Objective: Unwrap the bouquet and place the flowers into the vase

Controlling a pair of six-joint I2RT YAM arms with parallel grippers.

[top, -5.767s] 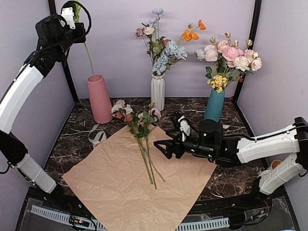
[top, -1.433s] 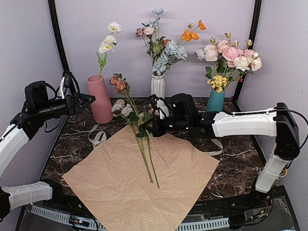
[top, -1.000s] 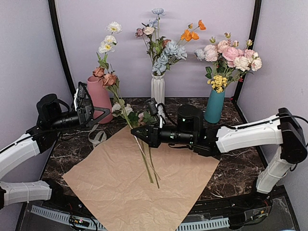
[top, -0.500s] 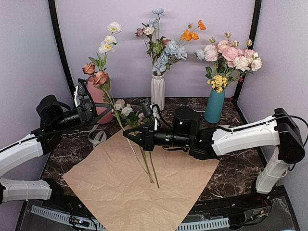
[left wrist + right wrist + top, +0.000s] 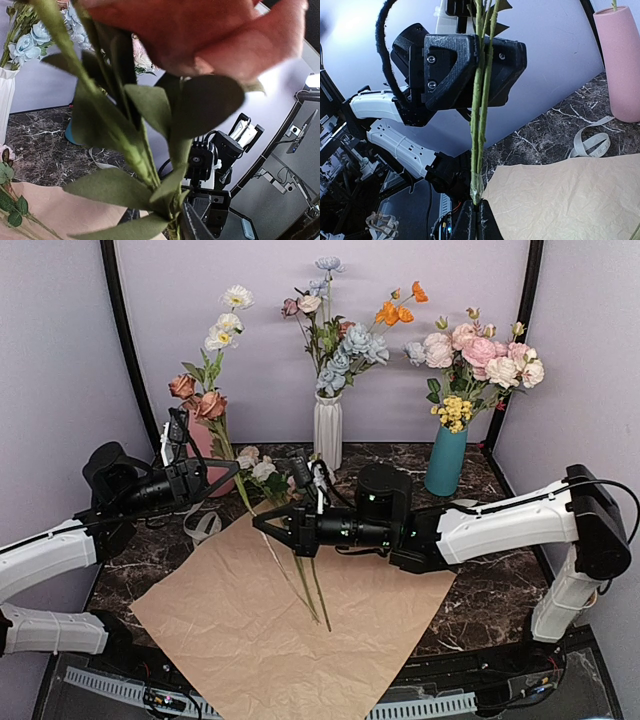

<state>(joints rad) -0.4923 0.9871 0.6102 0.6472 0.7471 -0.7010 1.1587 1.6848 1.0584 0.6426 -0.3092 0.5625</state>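
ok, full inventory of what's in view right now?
pink vase: 1, pink, back left
white flowers: 2 blooms, white, in pink vase
rust flower stem: 1, rust with green leaves, held up before pink vase
loose flowers: bunch, pink, white, peach, lying on paper
paper: 1 sheet, tan, table front
ribbons: 2, cream, left and right of paper
white vase: 1, holding blue and orange flowers, back centre
teal vase: 1, holding pink roses, back right
table: 1, dark marble
left fingers: black, either side of rust flower stem
right fingers: black, shut on its lower end
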